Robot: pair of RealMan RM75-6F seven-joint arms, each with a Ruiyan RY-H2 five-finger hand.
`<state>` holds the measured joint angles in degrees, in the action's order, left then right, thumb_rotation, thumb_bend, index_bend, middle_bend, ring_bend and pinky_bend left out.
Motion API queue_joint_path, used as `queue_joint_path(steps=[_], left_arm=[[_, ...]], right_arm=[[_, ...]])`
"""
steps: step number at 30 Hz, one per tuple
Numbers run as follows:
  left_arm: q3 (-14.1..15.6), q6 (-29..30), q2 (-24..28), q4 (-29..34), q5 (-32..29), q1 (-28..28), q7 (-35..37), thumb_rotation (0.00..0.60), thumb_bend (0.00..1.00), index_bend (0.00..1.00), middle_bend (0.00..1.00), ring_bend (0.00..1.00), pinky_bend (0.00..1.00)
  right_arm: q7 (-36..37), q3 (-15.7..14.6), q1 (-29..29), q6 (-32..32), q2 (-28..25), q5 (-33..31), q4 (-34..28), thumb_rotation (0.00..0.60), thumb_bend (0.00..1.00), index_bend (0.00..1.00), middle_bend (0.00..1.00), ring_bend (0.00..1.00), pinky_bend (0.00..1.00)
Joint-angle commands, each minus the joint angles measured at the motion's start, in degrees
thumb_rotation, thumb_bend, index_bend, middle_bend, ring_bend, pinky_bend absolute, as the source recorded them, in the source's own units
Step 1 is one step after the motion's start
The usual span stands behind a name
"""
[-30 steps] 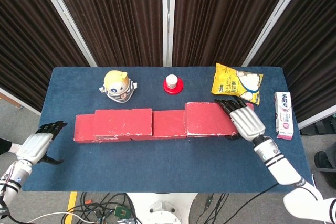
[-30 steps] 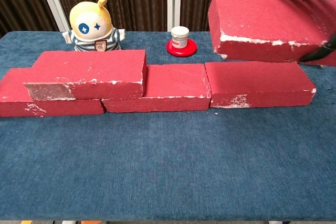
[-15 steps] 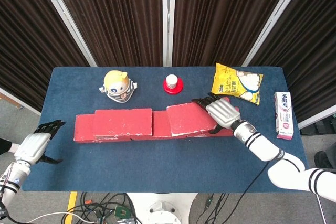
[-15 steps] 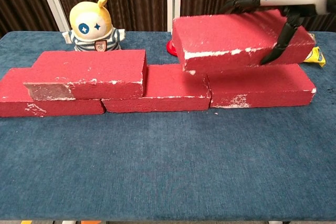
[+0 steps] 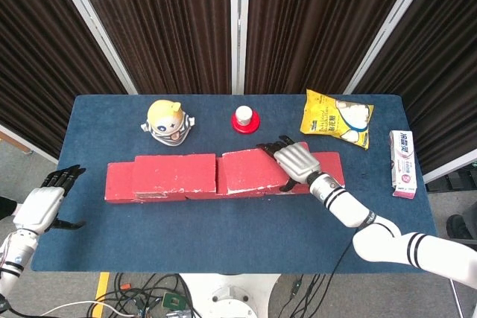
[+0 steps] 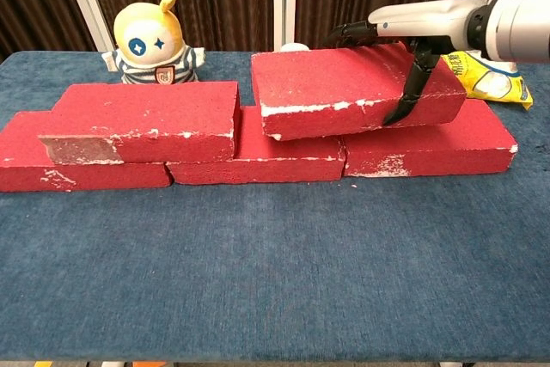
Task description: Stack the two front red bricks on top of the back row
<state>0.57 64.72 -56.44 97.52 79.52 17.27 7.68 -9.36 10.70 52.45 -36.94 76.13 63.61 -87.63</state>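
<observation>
While the right robot hand [image 6: 404,58] clamps the second brick [image 6: 357,92] over the back row [image 6: 284,152], seemingly to bridge a seam; the left robot hand [image 5: 45,202] idles spread off the tabletop's [image 5: 223,236] left edge.

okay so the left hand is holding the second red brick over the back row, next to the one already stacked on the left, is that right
Not quite: it is the right hand that holds the second red brick, as the chest view shows. The left hand hangs off the table's left edge, holding nothing. The rest stands: the brick sits over the back row, beside the brick already stacked on the left.
</observation>
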Motion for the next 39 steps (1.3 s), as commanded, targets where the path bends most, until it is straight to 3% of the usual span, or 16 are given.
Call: queue_joint_path(steps=[1, 39], left_arm=[[-0.1, 0.3, -0.2, -0.2, 0.2, -0.1, 0.2, 0.600, 0.00, 0.00, 0.00, 0.00, 0.00], [0.1, -1.5, -0.3, -2.1, 0.4, -0.7, 3.0, 0.600, 0.00, 0.00, 0.00, 0.00, 0.00]], right_arm=[[-1.6, -0.3, 0.8, -0.7, 1.2, -1.8, 0.7, 0.600, 0.10, 0.00, 0.19, 0.21, 0.00], [-9.1, -3.1, 4.4, -3.0, 7.6, -14.6, 4.1, 0.600, 0.10, 0.00, 0.18, 0.20, 0.00]])
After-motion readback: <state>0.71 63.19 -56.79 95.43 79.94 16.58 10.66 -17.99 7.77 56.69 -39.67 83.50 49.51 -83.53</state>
